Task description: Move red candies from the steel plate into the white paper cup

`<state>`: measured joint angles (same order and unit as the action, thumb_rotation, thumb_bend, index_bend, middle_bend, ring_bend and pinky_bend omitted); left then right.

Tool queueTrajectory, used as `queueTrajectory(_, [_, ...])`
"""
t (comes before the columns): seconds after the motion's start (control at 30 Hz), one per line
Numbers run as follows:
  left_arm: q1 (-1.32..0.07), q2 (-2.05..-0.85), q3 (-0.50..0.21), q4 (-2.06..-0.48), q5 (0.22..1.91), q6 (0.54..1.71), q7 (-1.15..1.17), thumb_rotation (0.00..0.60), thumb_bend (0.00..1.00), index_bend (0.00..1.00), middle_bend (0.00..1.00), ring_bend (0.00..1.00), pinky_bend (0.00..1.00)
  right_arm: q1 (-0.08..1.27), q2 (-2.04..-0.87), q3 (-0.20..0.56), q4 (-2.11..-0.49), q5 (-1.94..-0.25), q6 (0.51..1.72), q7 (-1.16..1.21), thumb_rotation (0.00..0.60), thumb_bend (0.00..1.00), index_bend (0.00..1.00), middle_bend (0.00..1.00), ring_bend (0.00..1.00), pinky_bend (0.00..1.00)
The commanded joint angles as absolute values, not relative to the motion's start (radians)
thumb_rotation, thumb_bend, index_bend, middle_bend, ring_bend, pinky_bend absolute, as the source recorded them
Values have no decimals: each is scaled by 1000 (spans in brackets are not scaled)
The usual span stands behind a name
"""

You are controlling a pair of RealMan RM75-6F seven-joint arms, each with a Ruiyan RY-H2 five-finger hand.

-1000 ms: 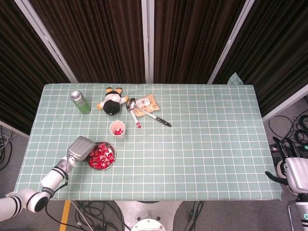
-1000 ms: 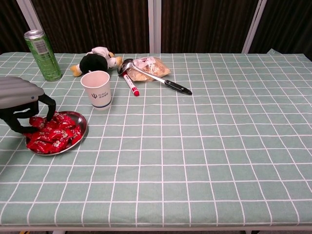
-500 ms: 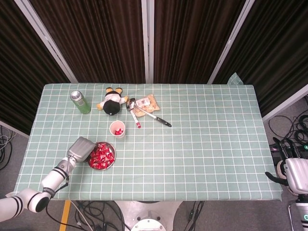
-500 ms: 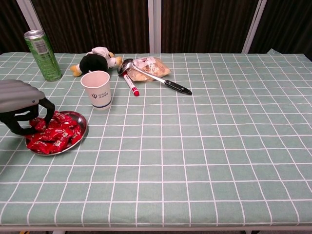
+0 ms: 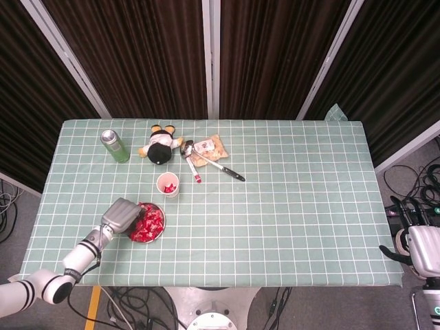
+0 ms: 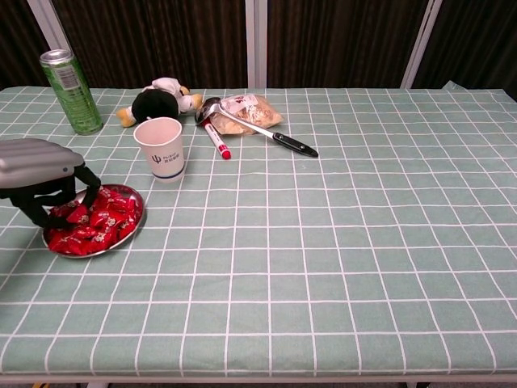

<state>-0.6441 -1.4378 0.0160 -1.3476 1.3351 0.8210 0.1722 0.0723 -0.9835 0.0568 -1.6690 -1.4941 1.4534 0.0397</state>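
Fingers (image 6: 81,187) of our left hand (image 6: 40,174) now curl down into the red candies (image 6: 93,222) on the steel plate (image 6: 136,218), where half a second ago they hung just at the pile's left edge. We read this as a fresh reach for a grasp. In the chest view the dark fingertips touch the near-left part of the heap, thumb and fingers partly drawn together, but we cannot tell whether a candy is pinched between them. In the head view the hand (image 5: 122,215) covers the plate's left rim. Just beyond the plate stands the white paper cup (image 6: 160,149), with some red already inside in the head view. Our right hand (image 5: 419,249) hangs off the tabletop's (image 6: 339,242) right edge, idle.
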Motion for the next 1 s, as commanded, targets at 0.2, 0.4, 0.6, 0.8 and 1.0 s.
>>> queueTrajectory(0.2, [-646, -1415, -13, -1366, 1346, 841, 98, 600, 485, 663, 1000, 940, 1000, 74, -985, 58, -1663, -1492, 1451, 46, 600, 16, 56, 265, 48, 249])
queueTrajectory(0.4, [-654, -1376, -83, -1397, 1339, 902, 44, 600, 483, 659, 1000, 940, 1000, 75, -986, 58, -1656, -1493, 1450, 51, 600, 16, 56, 265, 48, 249])
queueTrajectory(0.6, [-709, -1394, -166, -1379, 1303, 893, 15, 600, 480, 653, 1000, 940, 1000, 76, -990, 58, -1650, -1493, 1448, 60, 600, 16, 56, 265, 48, 249])
queueTrajectory(0.8, [-781, -1460, -216, -1290, 1249, 831, 18, 600, 479, 639, 1000, 940, 1000, 74, -990, 58, -1642, -1488, 1446, 68, 600, 16, 56, 265, 48, 250])
queueTrajectory(1.0, [-823, -1492, -213, -1246, 1198, 762, 54, 600, 472, 617, 1000, 938, 1000, 72, -990, 59, -1636, -1481, 1446, 75, 600, 17, 56, 265, 48, 251])
